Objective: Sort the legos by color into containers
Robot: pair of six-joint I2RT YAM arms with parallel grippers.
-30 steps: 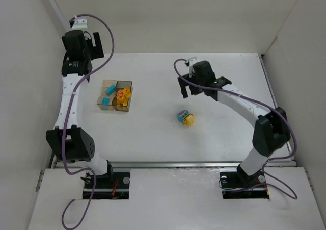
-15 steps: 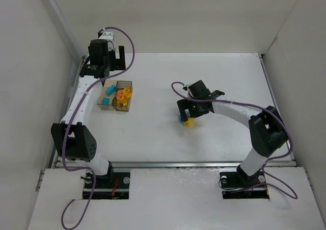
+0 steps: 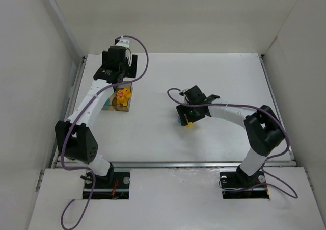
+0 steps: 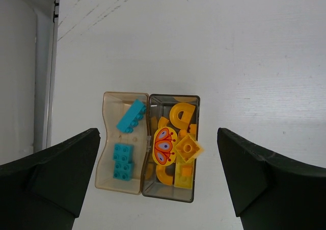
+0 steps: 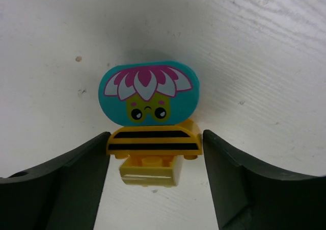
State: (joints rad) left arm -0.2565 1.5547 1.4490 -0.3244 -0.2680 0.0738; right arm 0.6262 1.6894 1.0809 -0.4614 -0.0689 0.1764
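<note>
Overhead, the left claw point(image 4: 158, 132) hangs spread wide above the tan box point(image 4: 105, 138) and the dark box point(image 4: 196, 138), joined side by side; the tan box holds two cyan bricks point(image 4: 131, 116), the dark box yellow pieces point(image 4: 181, 112) and an orange butterfly tile point(image 4: 163, 146); well apart on the bench point(image 5: 254, 46), the right claw point(image 5: 156, 138) is down over a yellow striped brick point(image 5: 153, 141) with a cyan flower tile point(image 5: 148, 93) touching it; its fingers point(image 5: 61, 179) sit right against the brick's sides, though whether they grip it I cannot tell
</note>
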